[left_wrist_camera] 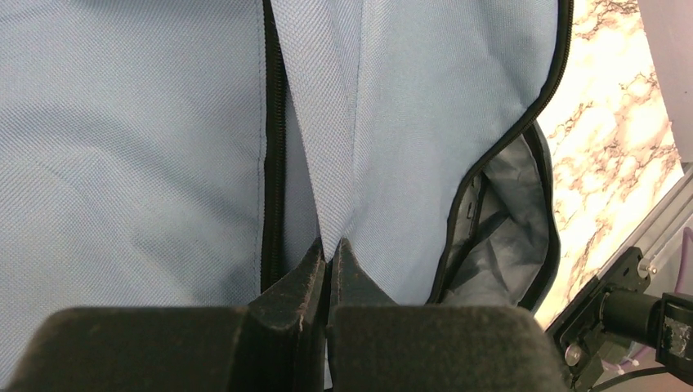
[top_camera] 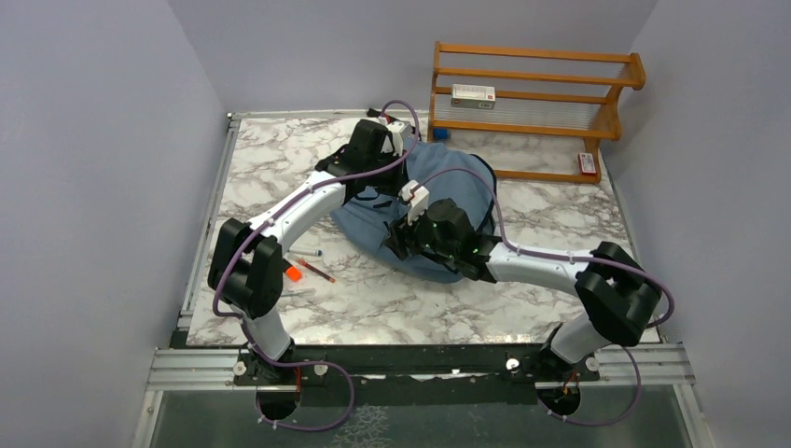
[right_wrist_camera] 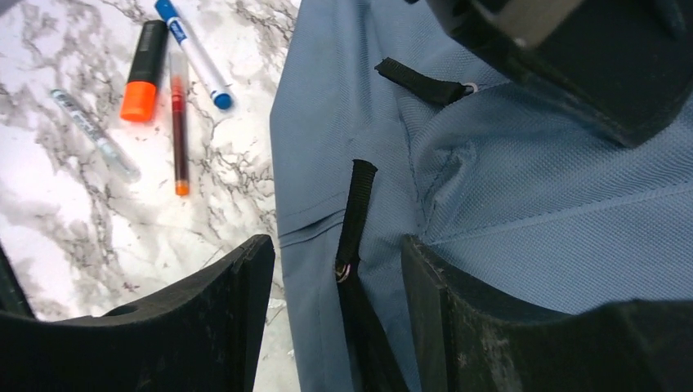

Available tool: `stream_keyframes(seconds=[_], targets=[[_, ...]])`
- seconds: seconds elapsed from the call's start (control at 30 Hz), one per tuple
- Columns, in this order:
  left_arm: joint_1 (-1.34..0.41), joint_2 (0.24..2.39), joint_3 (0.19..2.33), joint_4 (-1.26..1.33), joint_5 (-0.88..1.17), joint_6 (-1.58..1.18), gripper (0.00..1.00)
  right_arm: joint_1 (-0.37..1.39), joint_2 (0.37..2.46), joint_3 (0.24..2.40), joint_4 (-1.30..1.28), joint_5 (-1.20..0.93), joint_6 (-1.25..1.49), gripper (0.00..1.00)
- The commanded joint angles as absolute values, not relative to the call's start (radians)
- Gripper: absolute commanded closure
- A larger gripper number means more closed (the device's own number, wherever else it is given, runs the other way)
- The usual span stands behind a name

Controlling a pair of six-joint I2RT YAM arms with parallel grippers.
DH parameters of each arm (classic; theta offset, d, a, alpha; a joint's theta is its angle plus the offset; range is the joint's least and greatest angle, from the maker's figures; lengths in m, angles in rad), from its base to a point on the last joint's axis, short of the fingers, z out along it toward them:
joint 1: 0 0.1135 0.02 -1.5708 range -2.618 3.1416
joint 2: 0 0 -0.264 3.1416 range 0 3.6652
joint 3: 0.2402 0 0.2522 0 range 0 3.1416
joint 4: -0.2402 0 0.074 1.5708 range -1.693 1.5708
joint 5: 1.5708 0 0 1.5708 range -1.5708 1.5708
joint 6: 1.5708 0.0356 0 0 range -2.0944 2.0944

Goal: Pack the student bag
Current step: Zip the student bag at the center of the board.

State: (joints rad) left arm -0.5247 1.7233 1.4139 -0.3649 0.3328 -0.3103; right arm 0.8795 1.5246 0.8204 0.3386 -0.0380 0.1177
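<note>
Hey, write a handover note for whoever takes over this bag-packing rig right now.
Left claw: shut, pinching a fold of the student bag.
Right claw: open, straddling a black zipper pull, not gripping.
Bag lies on the marble table; one compartment gapes, grey lining showing.
Left to do: highlighter, blue marker, red pen and clear pen lie beside the bag, unpacked.

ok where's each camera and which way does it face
Top external: above and behind the bases, looking down on the table, student bag, left arm, right arm.
Left wrist: on the left gripper, looking past it, shut on bag fabric.
Right wrist: on the right gripper, open over a black zipper pull; pens beside.
All three share the bag.
</note>
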Motion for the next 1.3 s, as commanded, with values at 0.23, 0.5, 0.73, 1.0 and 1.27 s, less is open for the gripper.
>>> stream_keyframes(seconds=[0.23,0.5,0.73,1.0,1.27], targets=[[-0.518,1.719,1.456,-0.313,0.371,-0.323,1.00,0.920,1.643,0.900,0.403,0.145,0.049,0.39],[-0.518,1.717,1.453,-0.308,0.379,-0.329,1.00,0.920,1.697,0.935,0.396,0.191,0.066,0.53],[-0.518,1.712,1.440,-0.303,0.380,-0.331,1.00,0.920,1.696,0.931,0.394,0.204,0.093,0.78],[-0.508,1.710,1.422,-0.299,0.373,-0.330,1.00,0.920,1.649,0.897,0.403,0.169,0.115,0.99],[-0.426,1.687,1.345,-0.262,0.388,-0.374,1.00,0.920,1.567,0.841,0.377,0.197,0.222,0.99]])
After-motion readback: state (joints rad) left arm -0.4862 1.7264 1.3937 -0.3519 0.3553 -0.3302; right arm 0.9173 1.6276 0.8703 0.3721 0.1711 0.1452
